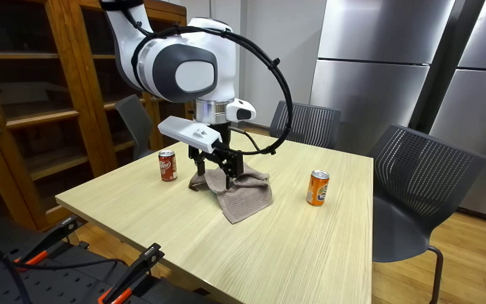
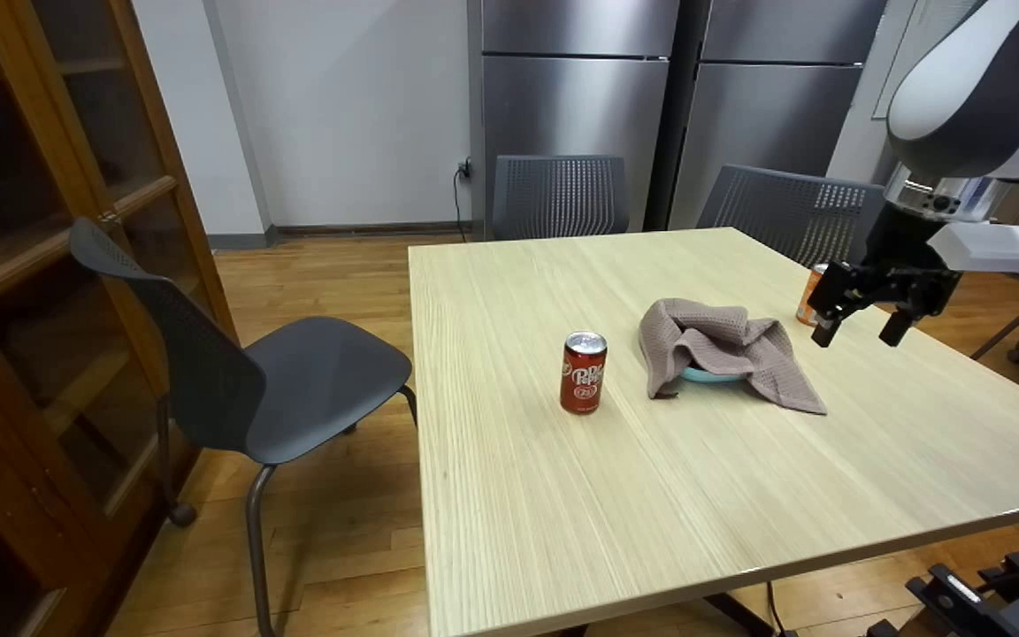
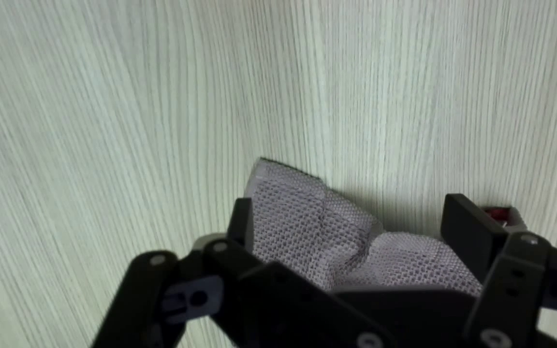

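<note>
Hovering with gripper (image 2: 857,333) spread, gripping nothing | showing cloth (image 2: 726,334) near but apart, at 9 o'clock in an exterior view, lying over teal dish (image 2: 709,376) | showing red can (image 2: 583,373) farther, also 9 o'clock

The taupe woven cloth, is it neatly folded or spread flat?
Neither: the cloth lies rumpled; an exterior view shows raised folds over a turquoise rounded object.

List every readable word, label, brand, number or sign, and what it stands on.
"Dr Pepper": on the red can.
"Fanta", blurred but likely: on the orange can.
Too small or blurred to read: finer print on both cans, the pale marks on the black clamps, and any lettering on the red patch by the cloth.
</note>
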